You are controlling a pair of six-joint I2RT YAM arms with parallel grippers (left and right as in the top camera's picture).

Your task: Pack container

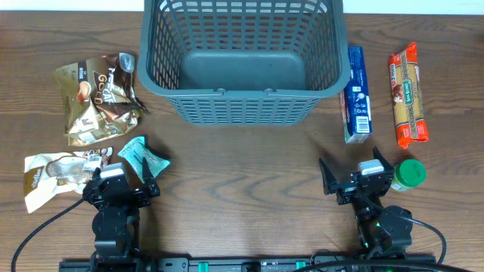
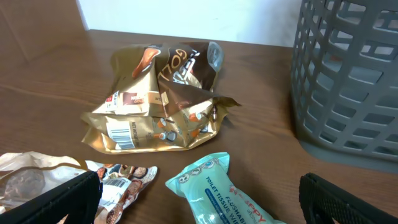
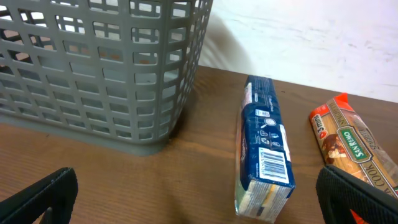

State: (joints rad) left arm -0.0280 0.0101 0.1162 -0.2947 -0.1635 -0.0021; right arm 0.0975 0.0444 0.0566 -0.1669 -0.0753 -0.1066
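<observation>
Standing upright and empty, grey container [image 1: 240, 108].

bench [image 1: 249, 166]: dark brown wood grain, filling nearly all of overhead view, evenly and softly lit | wall [image 2: 186, 18]: plain white, across top of both wrist views, meeting bench's far edge | faint grey shadow on wall at upper centre of right wrist view

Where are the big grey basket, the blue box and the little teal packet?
grey basket [image 1: 242, 72]: overhead view, on its bare base.
blue box [image 3: 266, 140]: right wrist view, on its top face.
teal packet [image 2: 214, 186]: left wrist view, on its printed front.
</observation>
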